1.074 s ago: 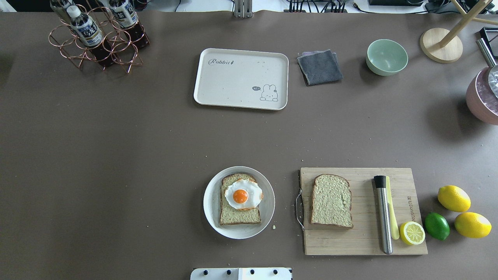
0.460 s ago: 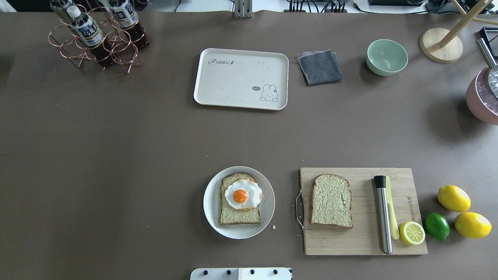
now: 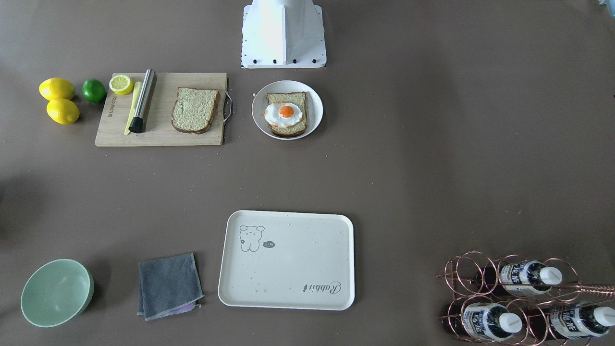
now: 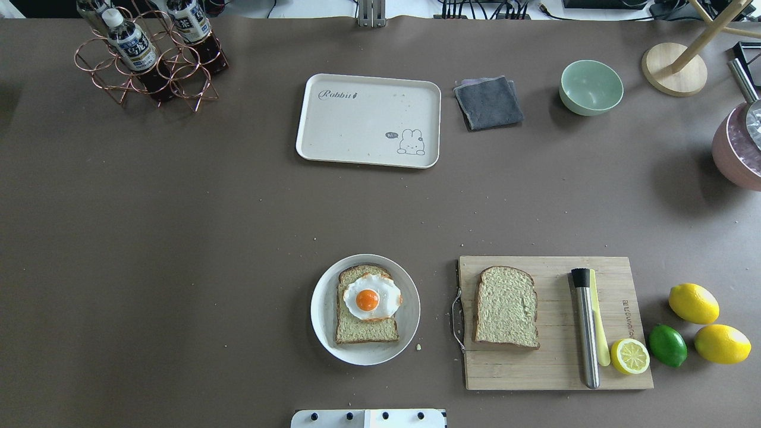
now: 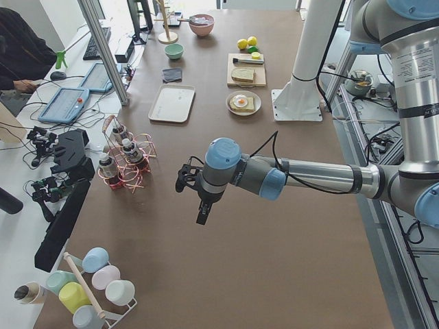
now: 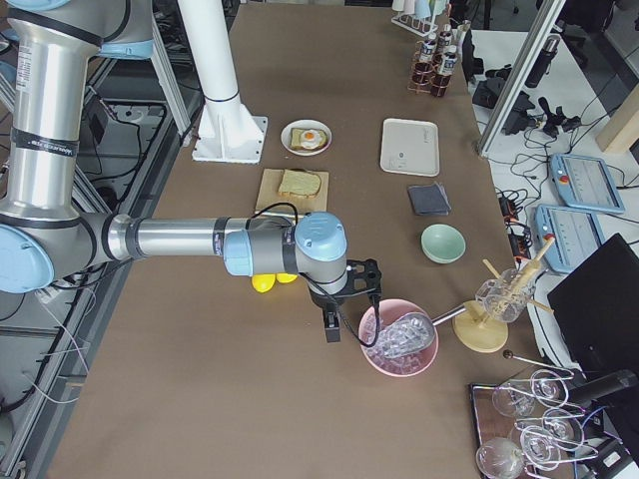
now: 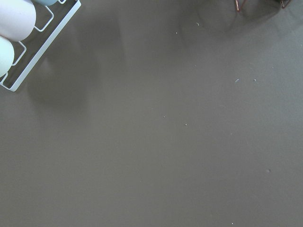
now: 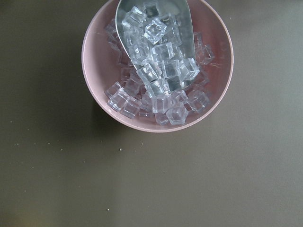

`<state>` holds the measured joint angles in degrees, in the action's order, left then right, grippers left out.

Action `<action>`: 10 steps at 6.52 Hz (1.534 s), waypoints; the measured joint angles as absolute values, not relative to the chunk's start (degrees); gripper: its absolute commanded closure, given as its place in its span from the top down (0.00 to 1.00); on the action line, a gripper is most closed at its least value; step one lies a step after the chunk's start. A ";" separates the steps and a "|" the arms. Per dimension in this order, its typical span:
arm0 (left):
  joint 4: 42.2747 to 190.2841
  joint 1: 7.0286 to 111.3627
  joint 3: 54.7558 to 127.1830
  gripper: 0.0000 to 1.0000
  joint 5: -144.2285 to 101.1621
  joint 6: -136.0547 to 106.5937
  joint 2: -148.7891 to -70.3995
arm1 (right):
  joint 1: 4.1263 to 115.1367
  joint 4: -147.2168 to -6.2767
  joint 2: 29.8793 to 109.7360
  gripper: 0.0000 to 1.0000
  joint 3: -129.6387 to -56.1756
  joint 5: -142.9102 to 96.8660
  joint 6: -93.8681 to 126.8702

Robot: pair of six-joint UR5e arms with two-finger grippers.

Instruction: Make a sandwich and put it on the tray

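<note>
One bread slice (image 4: 364,330) lies on a small round white plate (image 4: 323,309) with the fried egg (image 4: 370,296) on top of it. The second bread slice (image 4: 506,307) lies bare on the wooden cutting board (image 4: 553,368). The cream tray (image 4: 357,128) stands at the far middle with nothing on it. Both grippers are far from the food. The left gripper (image 5: 200,205) hovers over bare table near the bottle rack. The right gripper (image 6: 332,321) hovers beside a pink bowl of ice (image 6: 399,344). I cannot tell whether either is open or shut.
On the cutting board lie a steel muddler (image 4: 585,327) and a lemon half (image 4: 630,356). Two lemons (image 4: 693,303) and a lime (image 4: 667,345) lie to its right. A grey cloth (image 4: 489,102), green bowl (image 4: 591,87) and copper bottle rack (image 4: 145,59) stand at the far side.
</note>
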<state>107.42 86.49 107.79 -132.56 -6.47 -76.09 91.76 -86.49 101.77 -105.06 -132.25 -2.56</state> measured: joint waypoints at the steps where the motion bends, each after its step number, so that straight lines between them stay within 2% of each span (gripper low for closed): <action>1: 107.75 86.49 107.78 0.98 -132.60 -6.43 -76.00 | 91.76 -86.49 101.73 1.00 -105.06 -132.21 -2.57; 6: 109.10 86.49 107.65 0.98 -132.62 -6.52 -75.35 | 90.85 -86.42 101.63 1.00 -105.40 -132.19 -2.46; 10: 110.88 86.28 108.34 0.98 -133.91 -8.81 -76.45 | 87.65 -79.58 101.74 1.00 -106.20 -135.58 0.50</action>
<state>110.88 86.28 108.34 -133.91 -8.81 -76.45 87.65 -79.58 101.74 -106.20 -135.58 0.50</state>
